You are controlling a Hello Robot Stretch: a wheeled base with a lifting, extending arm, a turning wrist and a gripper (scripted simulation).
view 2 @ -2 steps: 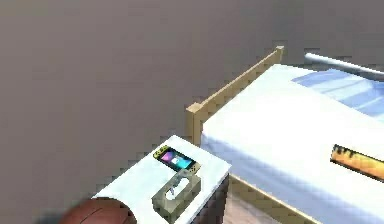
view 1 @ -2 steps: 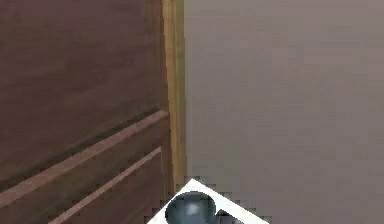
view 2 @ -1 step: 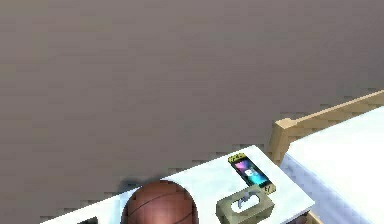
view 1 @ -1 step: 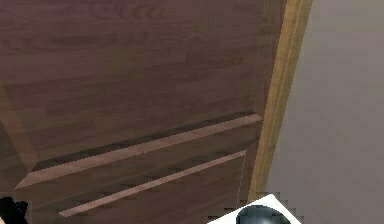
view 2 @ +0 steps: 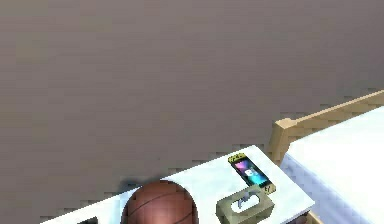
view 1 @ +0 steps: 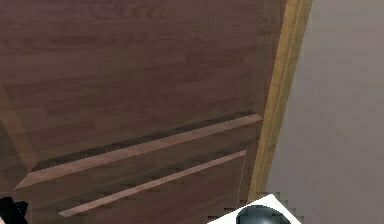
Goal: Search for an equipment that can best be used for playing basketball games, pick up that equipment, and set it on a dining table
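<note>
Pincer state: I cannot tell whether my pincer is open, closed or gripping, so I cannot place the ball relative to it. Task item: the basketball [view 2: 160,203] sits at the bottom centre of the arm side view, on the near part of a white stand [view 2: 205,178]. It is a red-brown sphere with dark seam lines curving across it, and the picture's bottom edge cuts off its lower part. Being round, it has no long axis and points no particular way. Adjacent items: a tan box [view 2: 247,206] stands on the same top just beside the ball, toward the view's right. A phone [view 2: 250,168] lies flat farther out on the top with its lit screen up, its long axis slanting toward the box. A light wooden bed frame [view 2: 300,125] stands just beyond the stand's right end, with a white mattress [view 2: 345,160] inside it. A plain grey wall [view 2: 150,70] runs behind all of this. In the forward view, a dark brown panelled door [view 1: 130,90] stands close ahead, with a light wood jamb [view 1: 280,90] to its right. A corner of the stand [view 1: 285,212] carries a dark rounded shape [view 1: 262,216] at the bottom edge.
</note>
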